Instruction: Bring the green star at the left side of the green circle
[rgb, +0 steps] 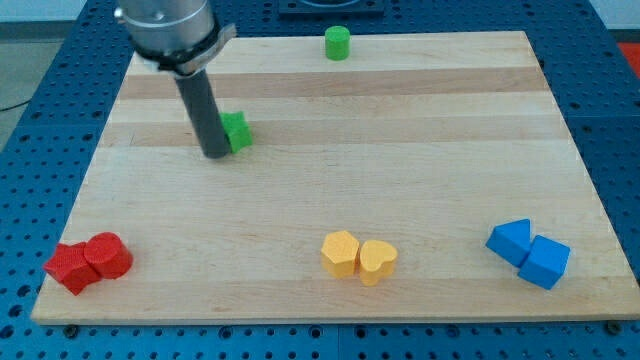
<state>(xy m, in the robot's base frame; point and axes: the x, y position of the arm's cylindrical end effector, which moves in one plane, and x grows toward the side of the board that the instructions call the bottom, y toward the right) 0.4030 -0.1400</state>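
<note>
The wooden board (330, 180) fills most of the view and serves as the landmark here: a pale, smooth plank surface lying on a blue perforated table (40, 130). The arm carries no claw at all, only a dark rod, so there is nothing to open or close; my tip (215, 154) rests on the board's upper-left part, touching or just beside the green star (238, 131), which sits at the tip's right. The green circle (337, 43) stands at the board's top edge, near its middle, well apart from the star and up to its right. Along the board's bottom edge lie three pairs: a blue pair (528, 254) toward the right corner, a red pair (88, 262) at the left corner, and a yellow pair (358, 256) near the middle, one of them heart-shaped. The star looks small, rigid and light, likely to slide easily on the smooth wood but also to spin if pressed off-centre, since its points give uneven contact. It cannot be grasped, only pushed, so I judge the best contact is a flat notch on its lower-left side, in line with its centre, driving it toward the spot just left of the circle.
</note>
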